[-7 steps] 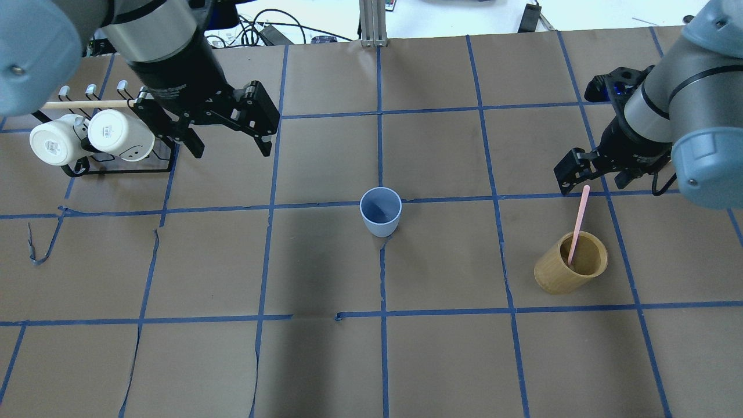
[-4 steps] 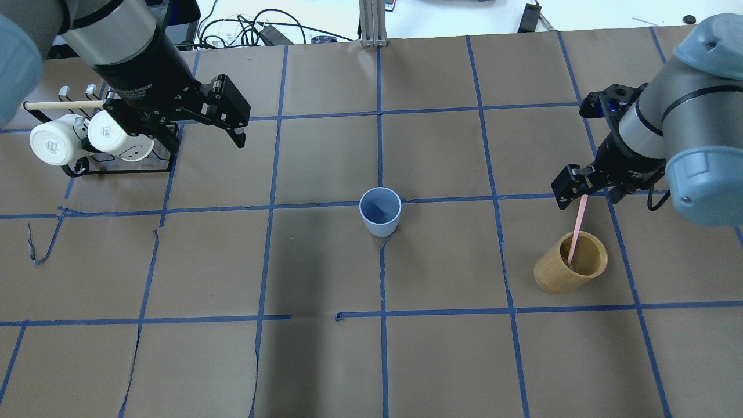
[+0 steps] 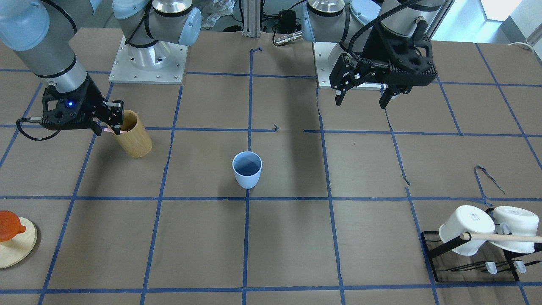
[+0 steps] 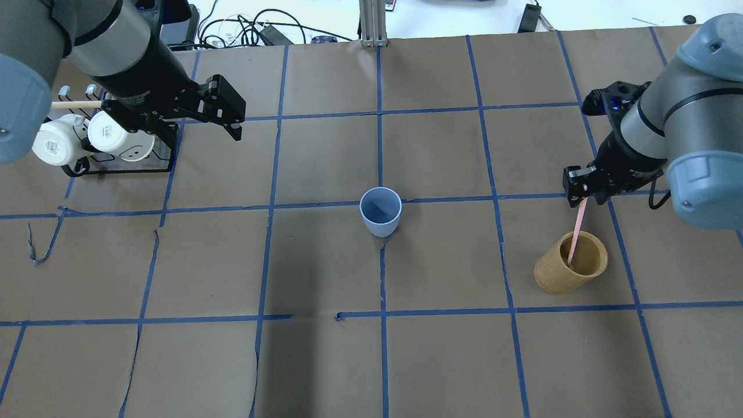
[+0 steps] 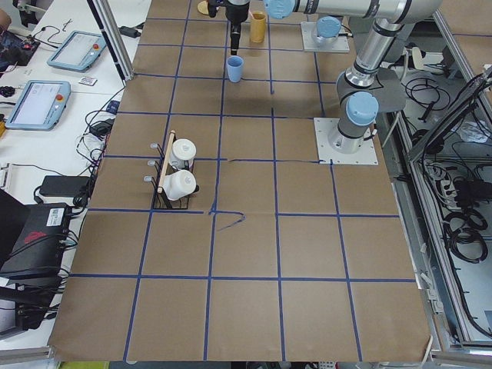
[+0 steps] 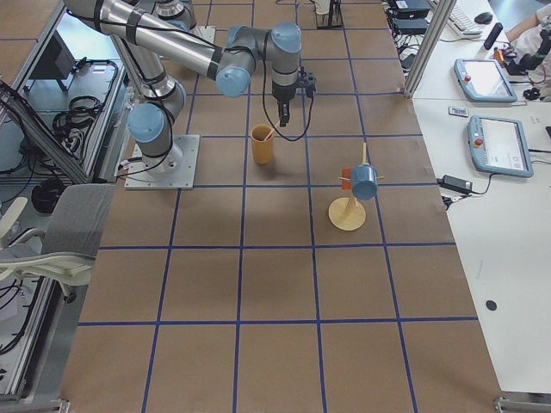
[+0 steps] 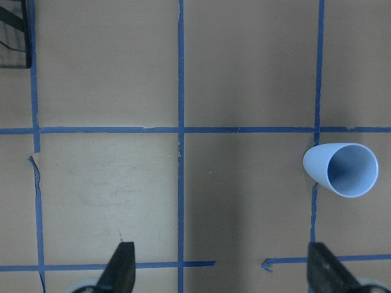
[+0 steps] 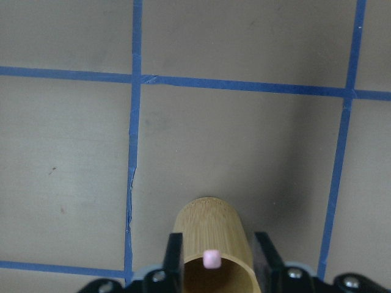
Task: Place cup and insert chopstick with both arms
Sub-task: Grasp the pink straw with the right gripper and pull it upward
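Observation:
The light blue cup (image 4: pixel 380 212) stands upright and empty at the table's middle; it also shows in the front view (image 3: pixel 247 169) and the left wrist view (image 7: pixel 340 170). The pink chopstick (image 4: pixel 577 227) leans in a tan bamboo cylinder (image 4: pixel 566 273) at the right. My right gripper (image 4: pixel 582 190) is at the stick's top. In the right wrist view its fingers (image 8: pixel 175 256) stand on either side of the stick's tip (image 8: pixel 211 259) with gaps, so it is open. My left gripper (image 4: pixel 203 134) is open and empty, high at the back left, far from the cup.
A black rack (image 4: pixel 116 165) with two white mugs (image 4: pixel 119 134) and a wooden dowel (image 4: pixel 75 105) stands at the back left, beside my left arm. A round wooden stand with an orange piece (image 3: pixel 10 237) sits past the bamboo cylinder. Blue tape lines cross the brown table.
My left gripper has drawn back toward the far left. My right gripper has come down over the chopstick's top and its fingers have narrowed around it. The cup has not moved.

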`<state>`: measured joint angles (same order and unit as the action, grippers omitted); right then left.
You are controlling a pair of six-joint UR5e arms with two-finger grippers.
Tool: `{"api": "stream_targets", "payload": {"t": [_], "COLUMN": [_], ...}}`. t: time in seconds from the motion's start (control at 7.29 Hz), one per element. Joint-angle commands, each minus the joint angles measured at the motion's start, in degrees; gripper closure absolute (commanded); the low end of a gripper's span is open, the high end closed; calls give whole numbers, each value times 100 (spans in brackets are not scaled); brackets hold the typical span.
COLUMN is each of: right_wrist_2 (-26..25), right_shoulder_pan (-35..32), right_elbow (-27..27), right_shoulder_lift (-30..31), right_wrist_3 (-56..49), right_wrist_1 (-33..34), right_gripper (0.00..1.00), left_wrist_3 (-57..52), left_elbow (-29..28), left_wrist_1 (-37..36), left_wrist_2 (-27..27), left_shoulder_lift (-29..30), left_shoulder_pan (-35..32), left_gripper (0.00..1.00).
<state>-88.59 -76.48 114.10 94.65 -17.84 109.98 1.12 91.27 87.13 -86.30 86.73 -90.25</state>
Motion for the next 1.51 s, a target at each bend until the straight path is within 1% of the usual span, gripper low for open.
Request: {"api": "stream_targets", "payload": {"t": [0.0, 0.14, 0.41, 0.55, 0.69, 0.82, 1.1, 1.23, 1.37], "right_wrist_2": [26, 52, 183, 367, 369, 351, 324, 368, 342], "right_shoulder_pan": [1, 1, -7, 1, -7, -8, -25, -34, -34], "right_elbow": [16, 16, -36, -28, -37, -159, -754, -1071, -1526], "right_shoulder_lift": [10, 71, 106, 150, 185, 220, 203, 212, 229], "right_wrist_3": [8, 0, -27, -44, -53, -36, -18, 25, 26], "right_wrist_1": [25, -28, -20, -20, -20, -37, -720, -1184, -1833], "right_gripper": [72, 80, 83, 85, 85, 85, 87, 87, 87], "left_wrist_3": [-7, -7, 2, 2, 2, 2, 2, -7, -7], "left_elbow": [5, 5, 5, 5, 5, 5, -4, -4, 5], "left_wrist_1": [-12, -12, -3, -3, -3, -3, -3, -3, -3], "left_wrist_2": [-1, -1, -1, 8, 8, 8, 8, 8, 8], "left_shoulder_lift": [-7, -7, -16, -16, -16, -16, -25, -42, -42], "left_shoulder_pan": [8, 8, 8, 8, 8, 8, 8, 17, 17], "left_gripper": [0, 0, 0, 0, 0, 0, 0, 0, 0]}}
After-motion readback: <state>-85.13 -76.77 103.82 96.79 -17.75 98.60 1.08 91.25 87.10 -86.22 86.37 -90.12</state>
